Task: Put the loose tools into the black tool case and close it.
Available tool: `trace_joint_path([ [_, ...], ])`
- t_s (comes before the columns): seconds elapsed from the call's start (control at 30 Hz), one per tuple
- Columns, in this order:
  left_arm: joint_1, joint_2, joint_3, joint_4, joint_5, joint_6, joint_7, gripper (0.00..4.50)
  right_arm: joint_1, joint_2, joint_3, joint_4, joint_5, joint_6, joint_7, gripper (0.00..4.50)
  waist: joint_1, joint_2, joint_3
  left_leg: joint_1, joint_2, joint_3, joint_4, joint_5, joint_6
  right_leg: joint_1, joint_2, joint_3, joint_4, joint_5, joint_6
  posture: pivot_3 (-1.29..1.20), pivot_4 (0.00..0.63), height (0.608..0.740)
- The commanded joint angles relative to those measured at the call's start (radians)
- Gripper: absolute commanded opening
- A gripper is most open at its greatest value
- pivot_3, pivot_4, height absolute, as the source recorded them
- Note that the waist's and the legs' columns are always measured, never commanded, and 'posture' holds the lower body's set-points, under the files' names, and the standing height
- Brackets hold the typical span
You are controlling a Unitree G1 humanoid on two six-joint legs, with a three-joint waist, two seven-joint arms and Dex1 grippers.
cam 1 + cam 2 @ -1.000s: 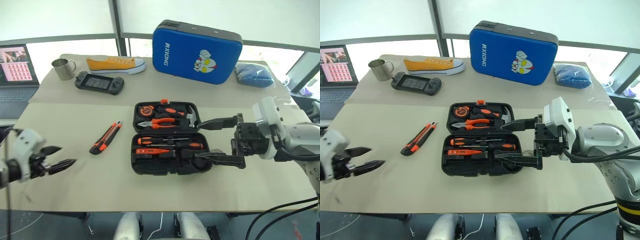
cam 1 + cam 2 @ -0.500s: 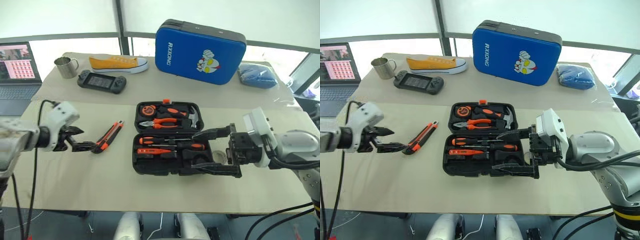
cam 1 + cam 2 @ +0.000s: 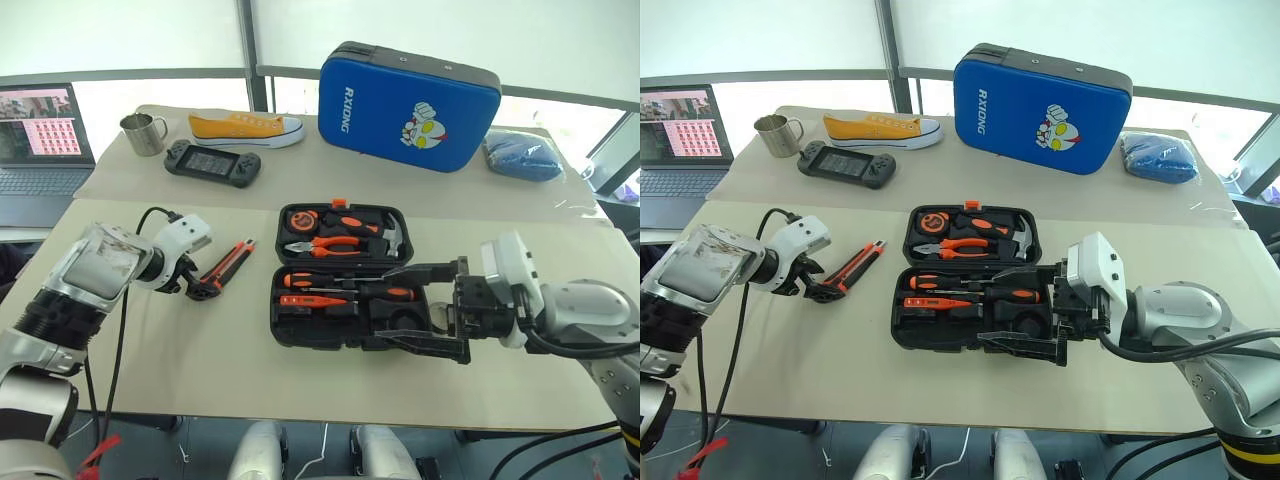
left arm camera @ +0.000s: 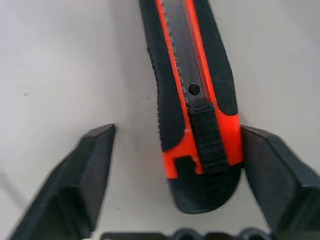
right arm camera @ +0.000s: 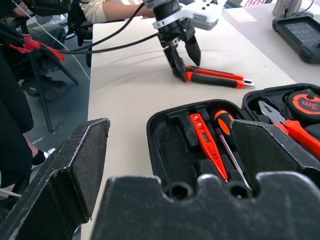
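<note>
We've got the black-and-orange utility knife [image 3: 220, 270] lying flat on the table [image 3: 160, 350], just to the robot's-left of the black tool case [image 3: 345, 310], which sits open w/ its slots showing. The knife's long axis runs diagonally: butt end toward the near-left, tip end pointing away and toward the case. Our left gripper [image 3: 195, 288] is down at that butt end, angled forward and toward the right. In the left wrist view the knife [image 4: 192, 100] lies between the two fingers [image 4: 92, 175], running straight away from the palm, so the gripper straddles it across its width, approx. square to the long axis. The fingers are spread, not pressed together: the one on the slider side looks touching or nearly touching the orange edge, the other stands clear w/ bare table between it and the knife, so no pinch yet as far as we can judge. The right gripper [image 3: 425, 310] hovers at the case's right end w/ fingers spread wide and nothing between them; it's well apart from the knife, w/ the case in between, so the left arm is clearly the nearer one. In our judgement the next move turns on closing across the knife's narrow width at this butt end, then carrying it rightward to the case.
</note>
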Motion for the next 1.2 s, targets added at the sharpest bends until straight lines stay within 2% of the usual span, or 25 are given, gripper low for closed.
trace_joint_path([
  [0.03,0.015,-0.019,0.008,0.05,0.026,-0.028,0.015,2.27,-0.003,-0.001,-0.028,-0.024,-0.002,-0.032,-0.003,4.5,-0.001,0.0,0.0,0.0,0.0,0.0,0.0,0.0,0.0,0.0,0.0,0.0,0.0,0.0,0.0,0.0,0.15,0.74],
  [0.1,0.016,-0.021,0.044,0.068,0.028,-0.049,0.027,1.74,-0.001,-0.005,-0.033,-0.02,-0.005,-0.034,-0.001,4.5,-0.001,0.0,0.0,0.0,0.0,-0.001,0.0,0.0,0.0,0.0,0.0,0.0,0.0,0.0,0.0,0.0,0.15,0.74],
  [0.23,-0.004,-0.026,0.141,0.074,0.005,-0.147,0.03,1.74,0.015,-0.015,-0.051,-0.015,-0.007,-0.035,0.004,4.5,-0.003,0.0,0.0,-0.001,0.0,-0.001,0.0,0.0,0.0,-0.001,0.0,0.0,0.0,0.0,0.0,0.0,0.15,0.74],
  [0.33,-0.032,-0.04,0.198,0.016,-0.022,-0.32,-0.006,1.74,0.051,-0.027,-0.082,-0.019,0.002,-0.026,0.011,4.5,-0.003,-0.002,0.001,-0.005,0.0,-0.002,0.001,0.0,0.0,-0.004,0.0,-0.001,0.0,0.0,0.0,0.0,0.15,0.74],
  [0.47,-0.049,-0.065,0.144,-0.16,-0.051,-0.503,-0.162,1.74,0.153,-0.06,-0.143,-0.04,0.002,-0.017,0.035,4.5,0.006,-0.002,0.001,-0.009,0.0,-0.002,0.003,0.0,0.0,-0.004,-0.001,-0.002,-0.003,0.001,0.002,0.0,0.15,0.74],
  [0.63,-0.079,-0.163,0.011,-0.308,-0.051,-0.443,-0.243,1.74,0.243,-0.09,-0.214,-0.07,0.032,-0.003,0.041,4.5,0.01,-0.001,0.001,-0.009,-0.001,-0.001,0.004,-0.001,0.002,-0.002,-0.002,-0.001,-0.005,0.002,0.004,0.0,0.15,0.74],
  [0.73,-0.09,-0.2,-0.087,-0.382,-0.033,-0.332,-0.256,1.74,0.282,-0.09,-0.238,-0.091,0.04,0.001,0.027,4.5,-0.001,-0.001,0.001,-0.009,-0.001,-0.002,0.004,-0.001,0.002,-0.002,0.0,-0.001,-0.004,0.002,0.004,0.0,0.15,0.74],
  [0.87,-0.08,-0.175,-0.23,-0.491,0.012,-0.221,-0.294,1.74,0.326,-0.078,-0.264,-0.127,0.057,0.007,-0.007,4.5,-0.013,-0.001,0.001,-0.008,-0.001,-0.006,0.004,-0.001,0.002,-0.003,0.001,0.001,-0.003,0.001,0.004,0.0,0.15,0.74],
  [0.97,-0.07,-0.187,-0.271,-0.489,0.057,-0.218,-0.253,1.74,0.349,-0.069,-0.281,-0.147,0.073,0.01,-0.032,4.5,-0.01,-0.001,0.001,-0.008,-0.001,-0.008,0.004,-0.001,0.002,-0.003,0.001,0.001,-0.002,0.001,0.004,0.0,0.15,0.74],
  [1.2,-0.074,-0.161,-0.313,-0.481,0.094,-0.19,-0.278,1.74,0.37,-0.067,-0.302,-0.168,0.098,0.01,-0.072,4.5,-0.007,-0.001,0.001,-0.007,-0.001,-0.009,0.006,-0.001,0.002,-0.001,0.0,0.001,-0.002,0.001,0.004,0.0,0.15,0.74],
])
